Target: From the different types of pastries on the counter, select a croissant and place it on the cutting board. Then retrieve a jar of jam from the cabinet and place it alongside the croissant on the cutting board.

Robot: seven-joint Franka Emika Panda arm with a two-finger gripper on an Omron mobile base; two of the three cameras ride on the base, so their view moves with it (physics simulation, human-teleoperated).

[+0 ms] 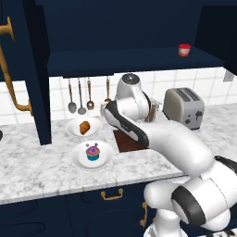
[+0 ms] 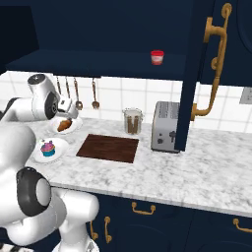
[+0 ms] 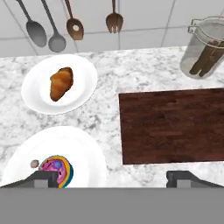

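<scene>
Croissant (image 3: 61, 83) sits on a white plate (image 3: 83, 70) at the back of the marbled bench (image 3: 105, 118), just below the hanging utensils (image 3: 57, 30) on the tiled wall. Nearer the front edge, a 2nd white plate (image 3: 87, 153) carries the blue-wrapped cupcake (image 3: 58, 169) w/ pink-purple frosting. Both plates lie close together, left of the cutting board (image 3: 173, 127), which is bare dark wood, flat on the bench.

Pincer (image 3: 113, 177) hovers above the bench, fingers spread wide apart, nothing between them; in the hand view one fingertip stands over the cupcake plate, the other over the board's near edge. Croissant is up and to the left of the pincer, not touched.

Behind the board's far right corner stands a clear canister (image 3: 205, 48) w/ brown sticks; right of it in the right base view a steel toaster (image 2: 165, 126). Jar of jam (image 2: 157, 57), red lid, stands on the shelf of the open navy cabinet (image 2: 98, 59) above, well apart from the arm. Open cabinet door (image 2: 197, 74) w/ brass handle hangs down in front of the toaster's right side. In the left base view the arm's forearm covers part of the board.
</scene>
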